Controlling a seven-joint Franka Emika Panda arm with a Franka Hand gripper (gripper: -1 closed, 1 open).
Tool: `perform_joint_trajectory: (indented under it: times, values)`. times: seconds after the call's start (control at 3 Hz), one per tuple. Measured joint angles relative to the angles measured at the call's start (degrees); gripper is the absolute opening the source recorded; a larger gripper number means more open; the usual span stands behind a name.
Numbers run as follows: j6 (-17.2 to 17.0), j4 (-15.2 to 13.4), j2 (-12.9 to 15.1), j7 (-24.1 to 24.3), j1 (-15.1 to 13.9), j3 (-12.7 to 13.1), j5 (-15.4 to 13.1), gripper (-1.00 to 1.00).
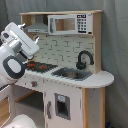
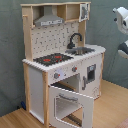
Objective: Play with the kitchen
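In both exterior views we take the kitchen (image 1: 65,70) (image 2: 62,62) as our landmark: a tall toy unit of light wood and white panels, standing upright on a wooden floor (image 2: 112,107) before a grey-green wall (image 2: 10,50).

Nearest to us in the second exterior view, the windowed oven door (image 2: 70,106) hangs open, swung out sideways from the kitchen's lower front. Just above it, on the white front panel, we see two knobs (image 2: 65,72). On the worktop the black-red hob (image 2: 52,59) lies toward the second exterior view's left, and the sink (image 2: 84,50) sits beside it toward the right, with the black tap (image 2: 75,39) curving over it. Behind these rises the pegboard back (image 2: 55,36), and above it the grey hood (image 2: 48,20) under the top shelf.

In the first exterior view, the robot arm (image 1: 15,55) stands closest to us, at the kitchen's hob end, its white and grey body covering part of the hob (image 1: 40,65). The gripper's pincer stands open, its two fingers well apart. Beyond the arm we see the sink (image 1: 72,74) and tap (image 1: 84,59), and higher up a toy microwave (image 1: 70,23) beside the hood (image 1: 36,26).

In the second exterior view, only part of the arm (image 2: 121,22) shows, at the right edge, well apart from the kitchen.
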Motion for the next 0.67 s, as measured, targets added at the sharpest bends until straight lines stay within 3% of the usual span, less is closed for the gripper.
perform_joint_trajectory:
  times: [0.33,0.67]
  values:
    - [-1.5,0.0,0.4,5.8,-1.5,1.5,0.0,1.00]
    - [-1.6,1.5,3.5,11.1,-4.1,2.1,0.0,1.00]
